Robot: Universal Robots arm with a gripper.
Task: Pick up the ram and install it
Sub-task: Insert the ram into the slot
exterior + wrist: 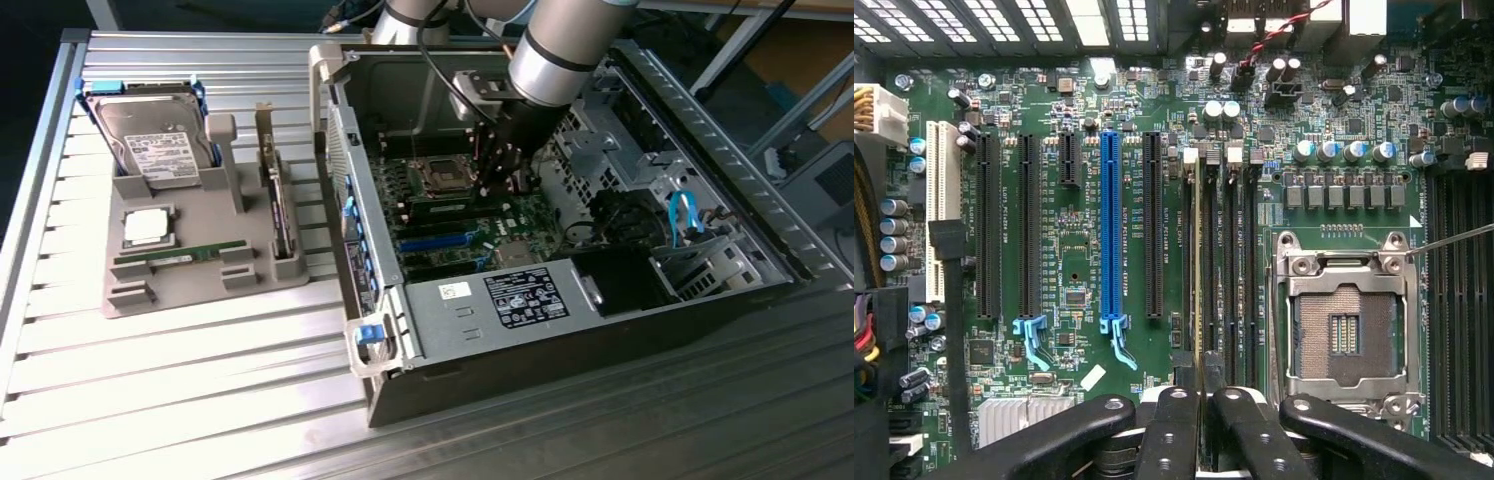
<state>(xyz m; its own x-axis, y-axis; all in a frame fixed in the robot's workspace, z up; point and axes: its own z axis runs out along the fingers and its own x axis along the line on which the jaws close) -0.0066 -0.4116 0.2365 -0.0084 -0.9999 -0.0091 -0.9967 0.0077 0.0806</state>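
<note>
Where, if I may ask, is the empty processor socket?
The processor socket lies on the motherboard inside the case, to the exterior view's left of the gripper, beside the memory slots.

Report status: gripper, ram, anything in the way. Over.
Gripper inside case, shut on ram. Ram edge-on along a memory slot beside the empty processor socket; seating unclear. Nothing blocking the slot.

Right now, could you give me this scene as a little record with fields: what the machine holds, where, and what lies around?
holder: gripper, shut on the ram
ram position: edge-on, lined up with the memory slots, beside the processor socket; whether it is seated cannot be told
setting: open computer case
outside the case: tray with a hard drive and another green stick
</note>
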